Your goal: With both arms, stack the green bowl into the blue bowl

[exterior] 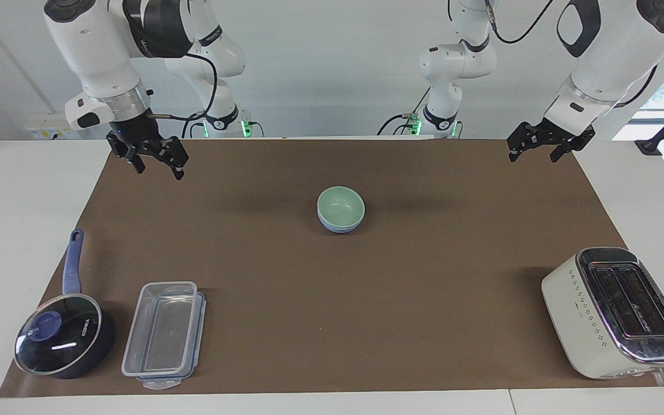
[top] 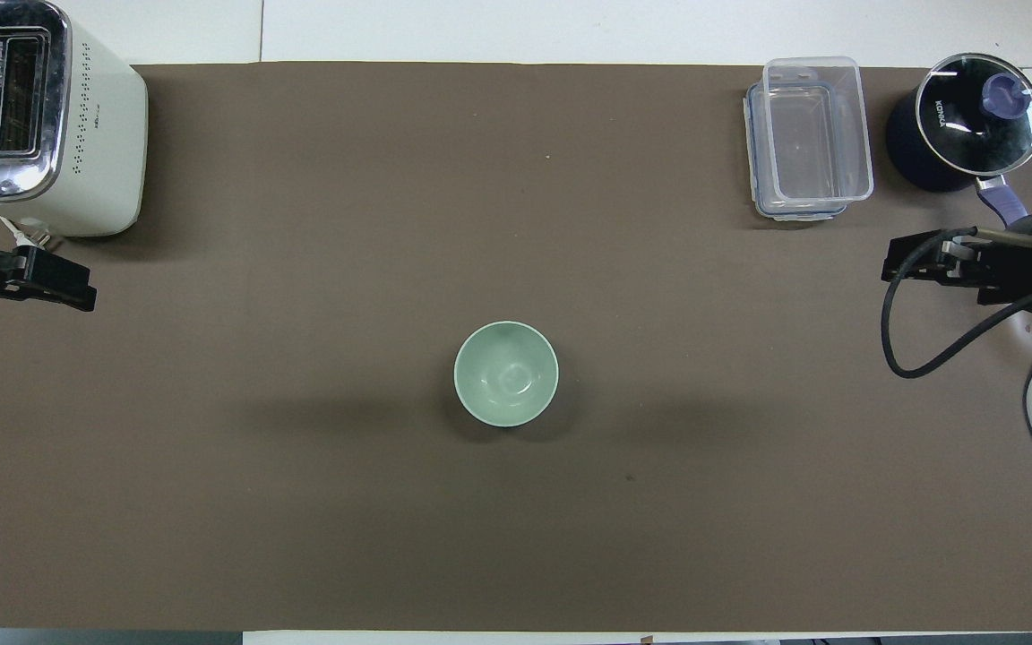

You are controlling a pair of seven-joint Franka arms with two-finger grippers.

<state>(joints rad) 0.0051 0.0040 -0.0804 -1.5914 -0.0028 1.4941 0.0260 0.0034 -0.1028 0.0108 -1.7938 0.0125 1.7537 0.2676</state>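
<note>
The green bowl (exterior: pixel 340 204) (top: pixel 506 374) sits nested inside the blue bowl (exterior: pixel 338 228) at the middle of the brown mat. Only the blue bowl's lower rim shows in the facing view, and from overhead the green bowl hides it. My right gripper (exterior: pixel 158 168) (top: pixel 908 269) hangs open and empty over the mat's corner at the right arm's end, well clear of the bowls. My left gripper (exterior: pixel 532 155) (top: pixel 68 288) waits open and empty over the mat's edge at the left arm's end.
A cream toaster (exterior: pixel 614 314) (top: pixel 41 116) stands at the left arm's end, farther from the robots than the bowls. At the right arm's end, equally far out, lie a clear plastic container (exterior: pixel 165 334) (top: pixel 810 134) and a dark blue lidded saucepan (exterior: pixel 64 341) (top: pixel 973 121).
</note>
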